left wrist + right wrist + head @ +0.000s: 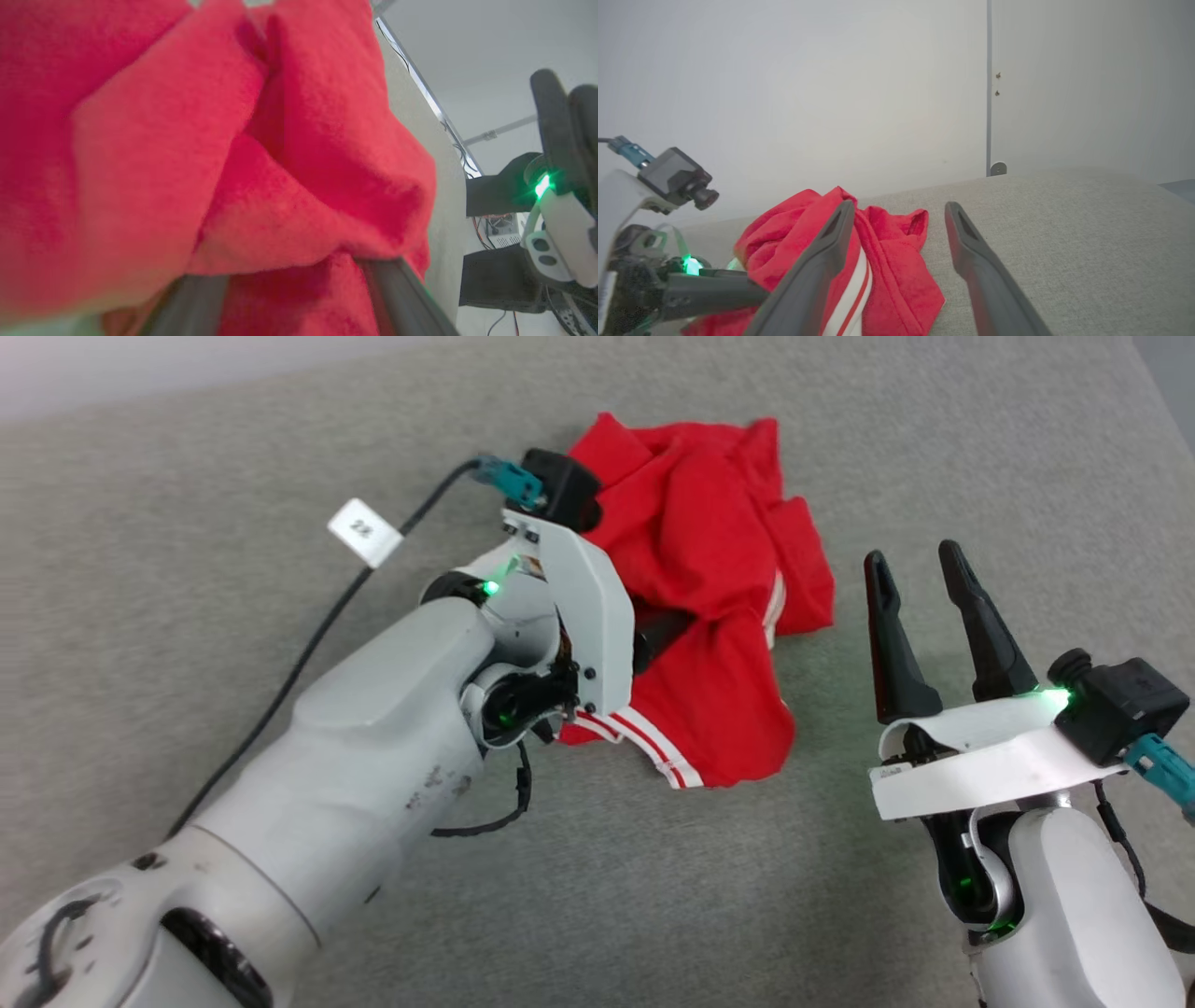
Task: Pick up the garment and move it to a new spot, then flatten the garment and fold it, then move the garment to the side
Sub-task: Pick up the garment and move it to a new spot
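Observation:
The garment [709, 523], bright red with white-and-red striped trim, lies crumpled on the grey surface [934, 429]. My left gripper [665, 633] is pushed into its left side, and only one dark finger shows among the folds. In the left wrist view the red fabric [140, 140] drapes over my two fingers [402, 298], which stand wide apart with cloth between them and their tips hidden. My right gripper [920, 569] hovers open just right of the garment, touching nothing. From the right wrist, the garment [896, 261] sits behind my left finger, and the gap of the right gripper [899, 210] holds nothing.
A black cable [308, 644] with a white tag [364, 532] trails from my left wrist across the grey surface. A pale wall [831, 93] rises behind the far edge of the surface. Grey surface spreads to the right and in front of the garment.

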Motion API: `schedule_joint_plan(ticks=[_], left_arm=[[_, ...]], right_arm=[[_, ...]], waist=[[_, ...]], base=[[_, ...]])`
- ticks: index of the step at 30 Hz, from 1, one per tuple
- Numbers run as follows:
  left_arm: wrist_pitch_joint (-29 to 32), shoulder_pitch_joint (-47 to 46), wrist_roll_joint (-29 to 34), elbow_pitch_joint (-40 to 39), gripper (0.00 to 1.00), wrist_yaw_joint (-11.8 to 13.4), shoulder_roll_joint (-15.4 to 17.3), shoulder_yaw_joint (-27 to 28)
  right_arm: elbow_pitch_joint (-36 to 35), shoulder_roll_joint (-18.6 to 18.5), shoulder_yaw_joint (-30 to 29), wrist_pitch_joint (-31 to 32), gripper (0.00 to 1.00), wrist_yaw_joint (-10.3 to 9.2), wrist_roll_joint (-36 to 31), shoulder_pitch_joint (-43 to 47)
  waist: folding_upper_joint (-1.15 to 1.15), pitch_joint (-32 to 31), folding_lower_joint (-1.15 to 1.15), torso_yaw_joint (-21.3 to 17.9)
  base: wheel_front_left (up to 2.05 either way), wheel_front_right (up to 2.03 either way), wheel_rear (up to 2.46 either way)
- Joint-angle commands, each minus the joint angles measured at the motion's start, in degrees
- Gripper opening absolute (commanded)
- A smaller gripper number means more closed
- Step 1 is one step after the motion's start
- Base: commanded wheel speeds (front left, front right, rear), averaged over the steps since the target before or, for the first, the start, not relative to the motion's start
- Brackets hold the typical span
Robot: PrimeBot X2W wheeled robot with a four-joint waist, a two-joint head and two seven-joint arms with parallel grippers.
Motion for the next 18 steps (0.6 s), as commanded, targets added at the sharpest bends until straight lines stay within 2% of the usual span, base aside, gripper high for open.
schedule_joint_plan(ticks=[1, 8, 18], left_arm=[[-1.36, -0.04, -0.86, -0.79, 1.00, 0.17, 0.51, 0.30], [-7.77, 3.51, -4.99, -7.00, 1.00, 0.16, 2.21, 1.39], [-17.27, 15.29, -7.64, -11.02, 1.00, 0.16, 8.19, 0.60]], right_arm=[[0.72, -0.88, -0.06, -0.26, 1.00, -0.04, -0.24, 0.65], [3.43, -3.62, -0.17, -0.26, 1.00, -0.04, -0.67, 2.64], [5.83, -6.69, -0.93, 0.24, 1.00, -0.04, 0.11, 7.30]], waist=[[0.00, -5.08, 0.00, 5.07], [0.00, -11.50, 0.00, 11.45], [0.00, -18.22, 0.00, 17.65]], base=[[0.00, 0.00, 0.00], [0.00, 0.00, 0.00], [0.00, 0.00, 0.00]])
